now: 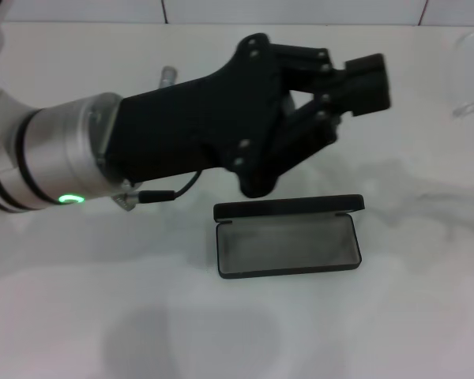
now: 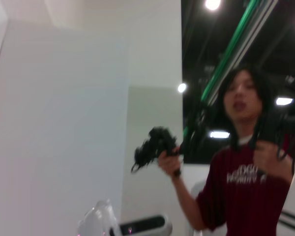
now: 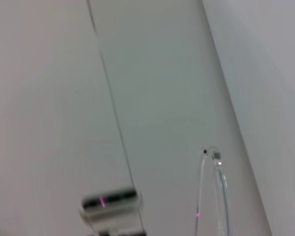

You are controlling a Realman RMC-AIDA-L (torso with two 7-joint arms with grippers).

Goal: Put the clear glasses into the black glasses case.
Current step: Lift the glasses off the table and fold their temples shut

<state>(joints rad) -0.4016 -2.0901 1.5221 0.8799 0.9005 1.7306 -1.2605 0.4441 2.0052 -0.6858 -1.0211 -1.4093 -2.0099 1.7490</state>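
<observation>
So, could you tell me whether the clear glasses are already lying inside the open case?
No, the black glasses case lies open showing only bare grey lining, with the clear glasses held up in the air by the right pincer.

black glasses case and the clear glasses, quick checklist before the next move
1. Black glasses case open, lid back: ok.
2. Grey lining holds nothing: ok.
3. Case flat on the white table: ok.
4. Clear glasses located: only a clear curved piece at the far right edge of the head view; whole shape and pose: cannot tell.
5. Left pincer hangs above and behind the case, holding nothing: ok.
6. Right pincer ready: already holding the clear glasses.
</observation>
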